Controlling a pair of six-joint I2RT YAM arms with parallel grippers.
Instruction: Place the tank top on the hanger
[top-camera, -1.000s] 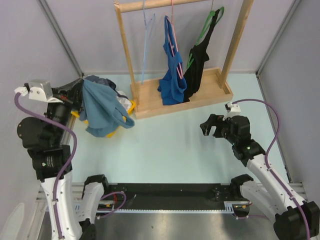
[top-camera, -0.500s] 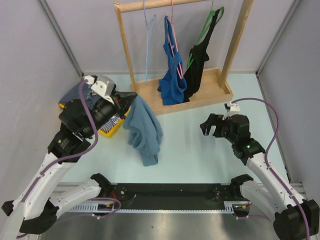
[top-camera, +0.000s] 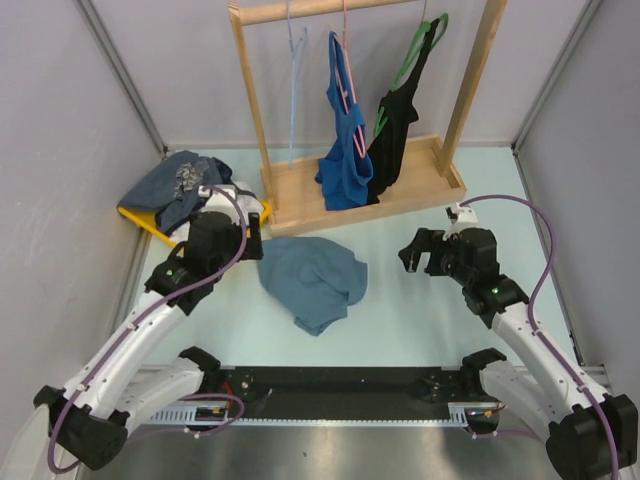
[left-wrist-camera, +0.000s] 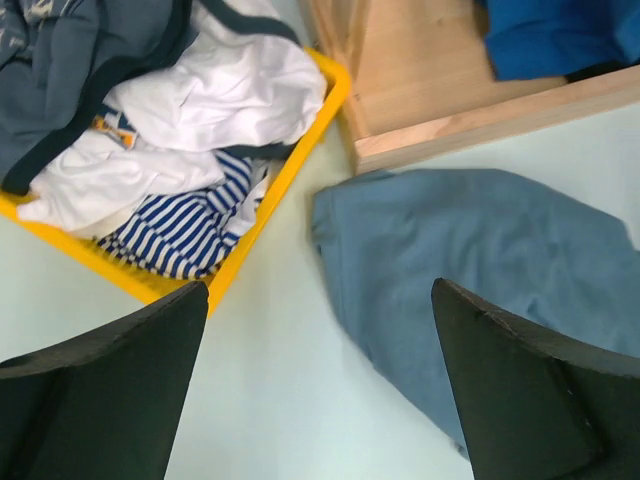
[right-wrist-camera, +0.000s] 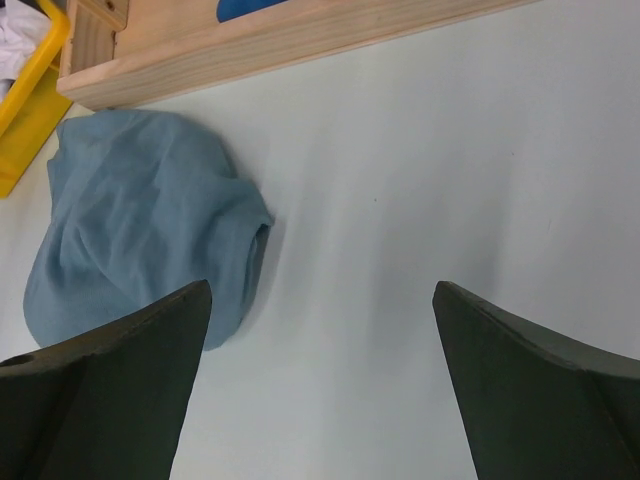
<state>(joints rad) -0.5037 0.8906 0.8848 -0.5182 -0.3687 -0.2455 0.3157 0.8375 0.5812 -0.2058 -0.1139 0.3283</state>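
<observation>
Tank top (top-camera: 313, 280) crumpled, left hand (left-wrist-camera: 318, 286) wide open, empty

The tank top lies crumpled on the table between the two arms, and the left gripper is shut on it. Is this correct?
Not quite. The tank top does lie crumpled on the table between the arms, but the left gripper is open and holds nothing. The left wrist view shows its jaws wide apart, the top loose below.

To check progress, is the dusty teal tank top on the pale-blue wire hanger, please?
No, the tank top lies crumpled on the table.
</observation>
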